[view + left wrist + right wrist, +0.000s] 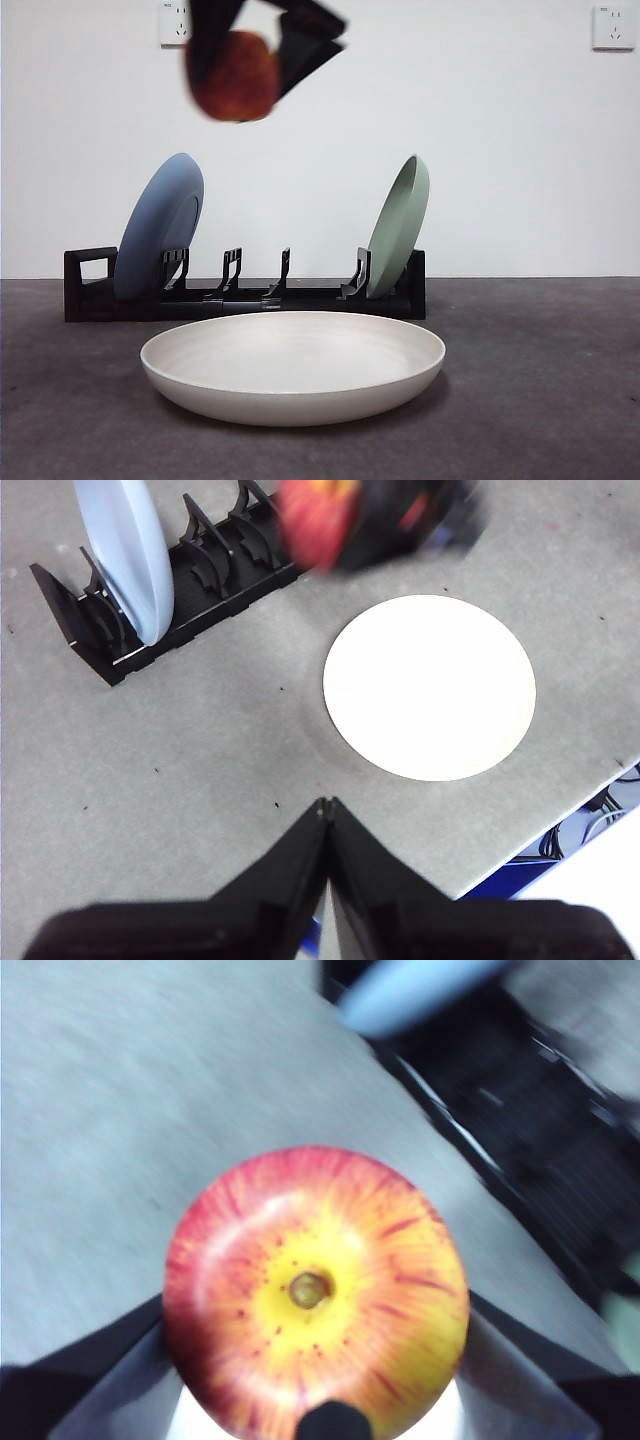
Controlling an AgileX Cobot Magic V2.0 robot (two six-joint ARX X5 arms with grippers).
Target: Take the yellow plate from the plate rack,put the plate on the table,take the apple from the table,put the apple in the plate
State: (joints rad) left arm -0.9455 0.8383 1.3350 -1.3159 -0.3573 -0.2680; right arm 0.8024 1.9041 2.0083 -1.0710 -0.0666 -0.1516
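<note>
Dark grey and faintly mottled, the matte surface (pixel 560 400) carries everything here, and the long black slotted plate rack (pixel 250 295) stands at its back with a blue plate (pixel 160 225) and a pale green plate (pixel 400 225) leaning in its prongs. Just before the rack, the wide cream-beige yellow plate (pixel 293 365) already lies flat and empty, so the plate steps look done. The step in hand is carrying the blocky red, yellow-streaked apple (pixel 235 75), clamped between the jaws of the right end effector (pixel 315 1360) high above the rack, above the left half of the plate in the front view. Next it calls for travel over the plate's middle, a descent, then release. The left end effector (pixel 327 810) waits with jaws pressed together, empty.
</note>
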